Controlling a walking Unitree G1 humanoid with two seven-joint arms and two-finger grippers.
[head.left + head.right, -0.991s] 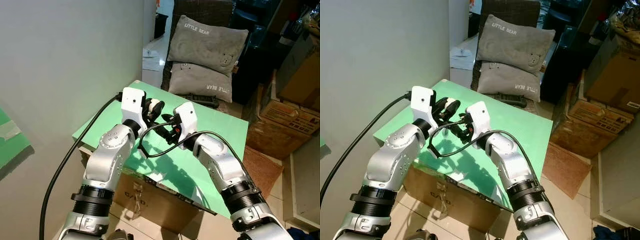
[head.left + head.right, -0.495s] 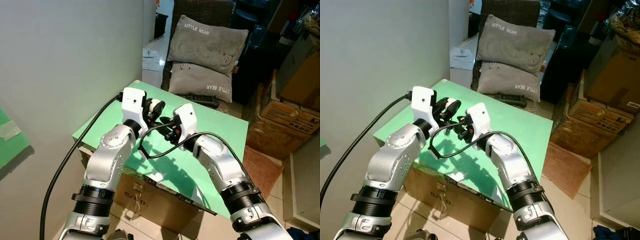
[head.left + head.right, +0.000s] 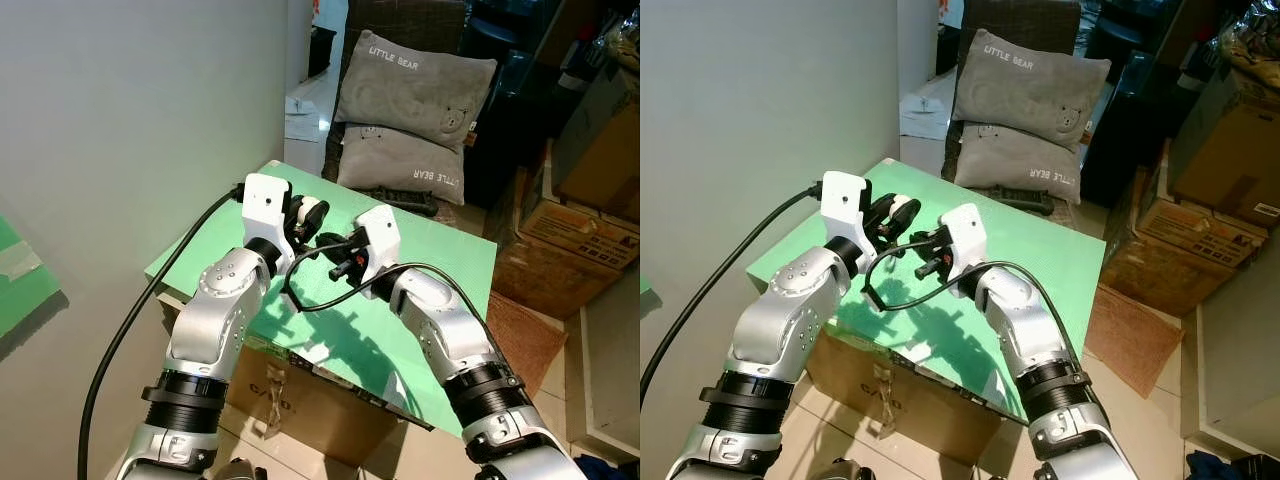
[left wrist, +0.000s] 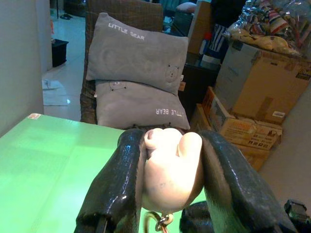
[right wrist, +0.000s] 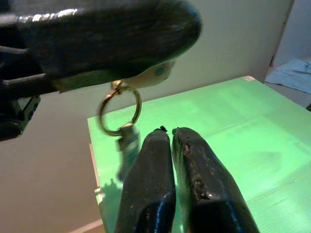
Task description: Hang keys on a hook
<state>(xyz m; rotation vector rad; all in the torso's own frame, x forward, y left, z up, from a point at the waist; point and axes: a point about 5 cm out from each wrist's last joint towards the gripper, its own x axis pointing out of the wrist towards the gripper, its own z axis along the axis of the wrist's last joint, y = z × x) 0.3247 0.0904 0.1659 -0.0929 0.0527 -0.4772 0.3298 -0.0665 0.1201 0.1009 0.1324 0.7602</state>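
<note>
Pinching a pale charm [image 4: 171, 167] between its two fingers, the left gripper [image 3: 303, 214] holds the keys over the green table [image 3: 440, 260]. A brass ring [image 5: 120, 109] hangs below the charm, and a small key [image 5: 127, 141] dangles from it. The right gripper [image 5: 182, 145], its fingers pressed together on nothing, sits just beside the ring, tips pointing level from its right side. The ring hangs upright, its opening facing those tips. No hook can be made out.
</note>
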